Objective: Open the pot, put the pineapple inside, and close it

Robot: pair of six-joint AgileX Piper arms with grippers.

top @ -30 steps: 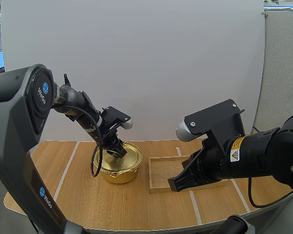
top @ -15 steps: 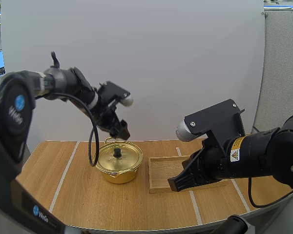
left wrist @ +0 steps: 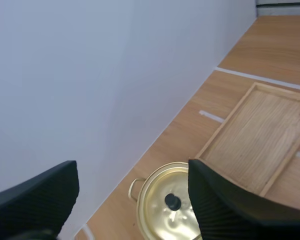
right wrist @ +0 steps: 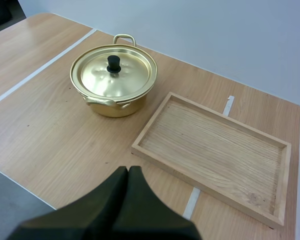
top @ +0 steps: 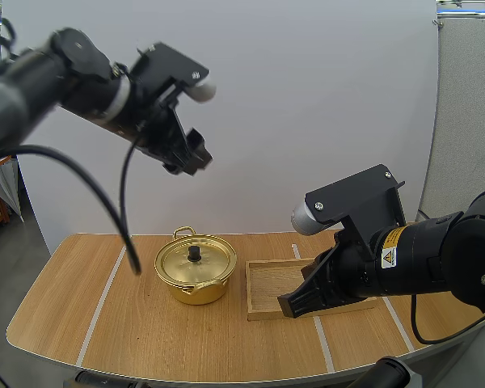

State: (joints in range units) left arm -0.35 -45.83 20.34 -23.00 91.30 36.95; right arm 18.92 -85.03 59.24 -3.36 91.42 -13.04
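The left gripper [top: 191, 162] hangs high in the air, its two black fingers spread wide with nothing between them. Far below it, the gold pot [top: 196, 275] sits on the table [top: 145, 339], its lid [top: 206, 263] seated flat and the black knob [top: 195, 253] upright. Just beside the pot, toward the right arm, lies the wooden tray [top: 268, 289], bare. The right gripper [right wrist: 128, 172] hovers well above the table, off the tray's near edge, fingers pressed together on nothing. Whether the pineapple lies under the lid cannot be told. The left gripper has let go of that small knob and is rising away; the risk would come with another drop to it. A slightly off-line descent could land a fingertip on the lid's rim, tipping it or shoving the pot toward the tray.
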